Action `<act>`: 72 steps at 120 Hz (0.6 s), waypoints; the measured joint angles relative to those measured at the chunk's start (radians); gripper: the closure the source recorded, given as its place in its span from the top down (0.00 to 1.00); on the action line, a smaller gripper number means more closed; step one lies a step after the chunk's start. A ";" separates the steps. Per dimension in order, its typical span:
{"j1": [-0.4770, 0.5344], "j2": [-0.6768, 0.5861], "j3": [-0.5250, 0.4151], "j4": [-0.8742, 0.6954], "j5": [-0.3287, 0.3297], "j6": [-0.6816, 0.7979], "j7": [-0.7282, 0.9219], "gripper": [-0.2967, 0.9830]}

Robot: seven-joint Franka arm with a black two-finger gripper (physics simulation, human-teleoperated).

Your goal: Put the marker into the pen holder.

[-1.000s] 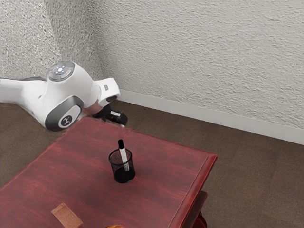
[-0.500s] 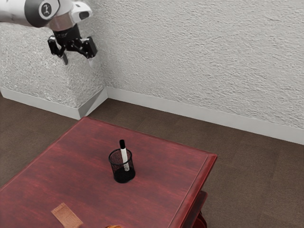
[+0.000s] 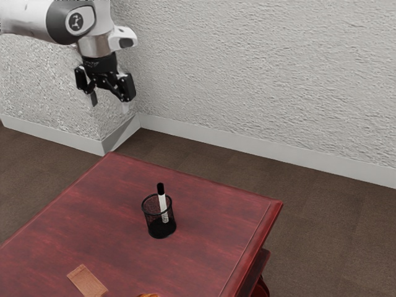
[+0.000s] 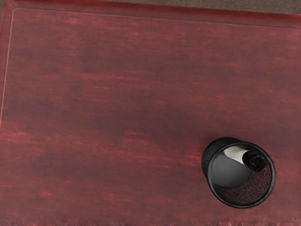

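Note:
My gripper (image 3: 110,102) hangs high at the exterior view's upper left, well above and away from the table, open with nothing between its fingers. The black mesh pen holder (image 3: 159,228) stands upright on the red table. Inside it leans the white marker (image 3: 163,203), its black cap sticking up above the rim. From above, in the wrist view, the pen holder (image 4: 229,181) shows the marker (image 4: 234,153) within its round rim, cap against the rim's side.
On the red table (image 3: 204,247), a flat brown wooden block (image 3: 87,281) lies nearer the exterior view's bottom. An orange-brown object (image 3: 148,295) is cut off at that view's lower edge. A textured wall rises behind.
My gripper has risen from low beside the table's far corner to high above it, then come slightly down and toward the exterior view's right. The marker has tilted slightly within the holder.

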 joint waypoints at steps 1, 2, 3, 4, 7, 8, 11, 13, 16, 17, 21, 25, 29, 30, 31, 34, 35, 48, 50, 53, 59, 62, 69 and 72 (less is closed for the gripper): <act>-0.002 -0.001 0.000 -0.002 0.000 0.000 0.001 0.77; -0.005 -0.002 0.000 -0.005 0.000 -0.001 0.002 0.77; -0.007 -0.004 0.000 -0.007 0.000 -0.001 0.003 0.77; -0.010 -0.006 0.000 -0.011 0.000 -0.001 0.004 0.77; -0.017 -0.013 0.000 -0.022 -0.001 -0.001 0.006 0.77; -0.019 -0.015 0.000 -0.026 -0.001 0.000 0.007 0.77; -0.026 -0.020 -0.001 -0.034 -0.001 0.001 0.010 0.77; -0.030 -0.023 -0.001 -0.039 -0.001 0.001 0.012 0.77; -0.036 -0.029 -0.001 -0.045 -0.001 0.002 0.014 0.77; -0.038 -0.031 -0.001 -0.049 -0.001 0.003 0.015 0.77; -0.044 -0.040 -0.001 -0.062 -0.002 0.006 0.017 0.77; -0.061 -0.045 0.011 -0.070 -0.003 0.008 0.020 0.77; -0.087 -0.049 0.036 -0.075 -0.003 0.010 0.022 0.77; -0.092 -0.050 0.040 -0.075 -0.003 0.011 0.023 0.77; -0.096 -0.051 0.045 -0.076 -0.004 0.012 0.023 0.77; -0.124 -0.052 0.073 -0.077 -0.004 0.013 0.024 0.77; -0.134 -0.052 0.084 -0.078 -0.004 0.013 0.025 0.77; -0.230 -0.054 0.195 -0.082 -0.005 0.017 0.030 0.77; -0.235 -0.053 0.203 -0.083 -0.005 0.018 0.030 0.77; -0.239 -0.053 0.212 -0.084 -0.005 0.019 0.031 0.77; -0.240 -0.053 0.220 -0.085 -0.005 0.020 0.033 0.77; -0.240 -0.053 0.222 -0.086 -0.005 0.021 0.034 0.77; -0.239 -0.053 0.224 -0.093 -0.005 0.025 0.036 0.77; -0.240 -0.054 0.224 -0.098 -0.006 0.028 0.037 0.77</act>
